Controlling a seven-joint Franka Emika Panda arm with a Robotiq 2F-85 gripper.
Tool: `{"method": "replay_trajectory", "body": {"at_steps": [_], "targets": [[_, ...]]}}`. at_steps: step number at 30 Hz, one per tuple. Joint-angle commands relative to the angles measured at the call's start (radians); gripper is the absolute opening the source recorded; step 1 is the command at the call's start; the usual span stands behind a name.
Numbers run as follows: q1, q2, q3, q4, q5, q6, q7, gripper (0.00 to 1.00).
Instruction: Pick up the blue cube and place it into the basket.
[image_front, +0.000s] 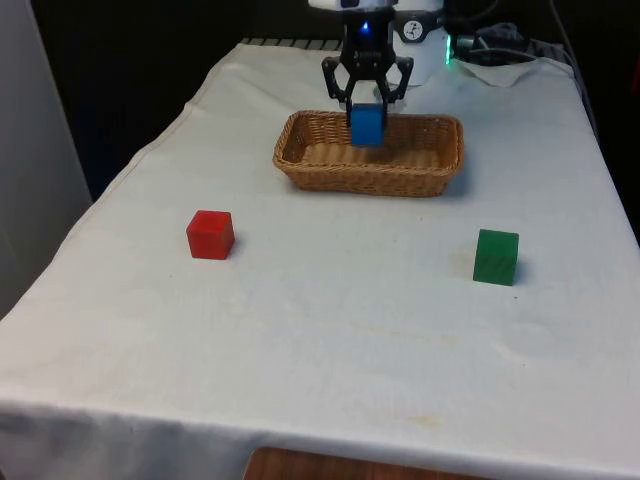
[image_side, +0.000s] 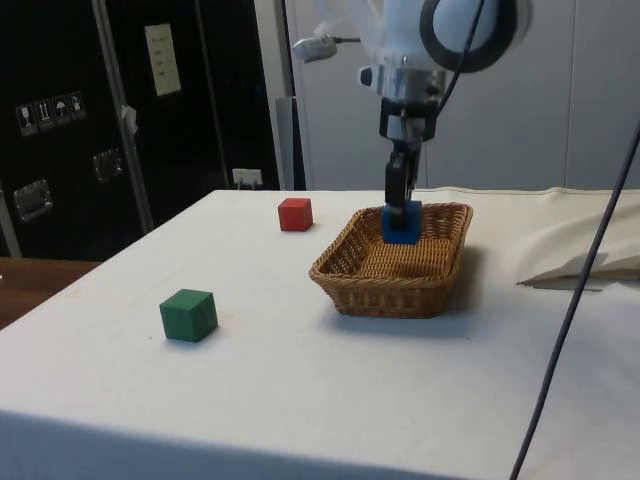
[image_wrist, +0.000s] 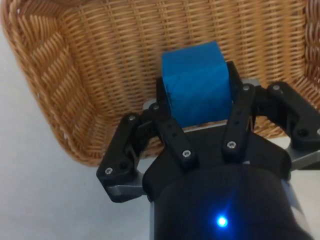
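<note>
Cloth (image_front: 330, 340), white, covers the table from its near edge to the far end. Nearest on it, in the front view, sit two cubes well apart: a red cube (image_front: 210, 235) toward the front view's left and a green cube (image_front: 496, 257) toward the front view's right. Both rest flat on the cloth, untouched.

Farther back, about midway across, stands a basket (image_front: 300, 165), a shallow, oblong wicker tray with low woven walls. In the side view the basket (image_side: 340, 270) lies between the green cube (image_side: 189, 314), which is nearer that camera, and the red cube (image_side: 295, 214), which is farther off.

Above the basket hangs the gripper (image_front: 367, 105), black, pointing straight down from the white arm. Its jaws are clamped on the blue cube (image_front: 367, 124), one finger on each of two opposite faces. The wrist view shows the blue cube (image_wrist: 196, 82) held between the fingers (image_wrist: 239, 117), with the basket's woven floor (image_wrist: 115, 60) beneath it. In the side view the blue cube (image_side: 402, 222) sits within the basket's outline, its lower part clear of the near wall and its top above rim level, under the gripper (image_side: 400, 200). It does not touch the floor.
</note>
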Motion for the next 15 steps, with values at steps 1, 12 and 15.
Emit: {"method": "replay_trajectory", "body": {"at_steps": [1,12,15], "targets": [[-0.006,0.015,0.000,0.003,-0.017,0.022,0.008,0.00],[-0.002,0.113,-0.013,0.025,-0.002,0.099,-0.013,0.00],[-0.002,0.130,-0.012,0.026,0.007,0.112,-0.018,0.00]]}}
